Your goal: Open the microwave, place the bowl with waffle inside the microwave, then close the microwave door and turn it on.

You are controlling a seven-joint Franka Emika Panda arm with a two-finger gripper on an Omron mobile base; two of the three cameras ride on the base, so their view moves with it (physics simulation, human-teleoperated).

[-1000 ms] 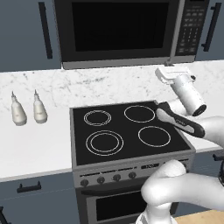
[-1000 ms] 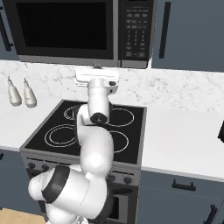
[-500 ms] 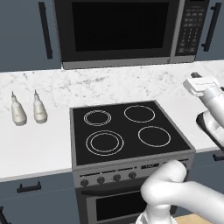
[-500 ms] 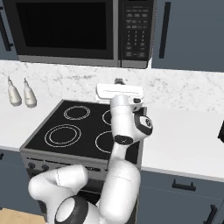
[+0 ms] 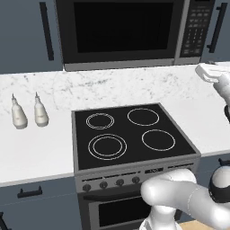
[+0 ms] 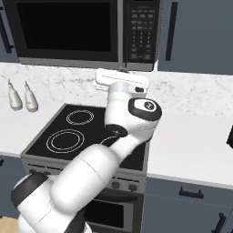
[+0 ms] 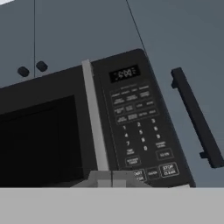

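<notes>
The microwave (image 6: 82,34) hangs above the stove (image 6: 86,136), door (image 5: 119,33) closed, its long side running left to right. The claw (image 7: 112,178), tips together and holding nothing, sits just below and in front, aimed up at the door's right edge beside the keypad (image 7: 140,127).

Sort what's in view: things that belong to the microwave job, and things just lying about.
Job:
wide black and stainless-steel microwave
its dark glass door, shut
black keypad panel

Lying about:
black-topped stove with four ring burners
two small pale bottles
dark blue cabinet doors
</notes>
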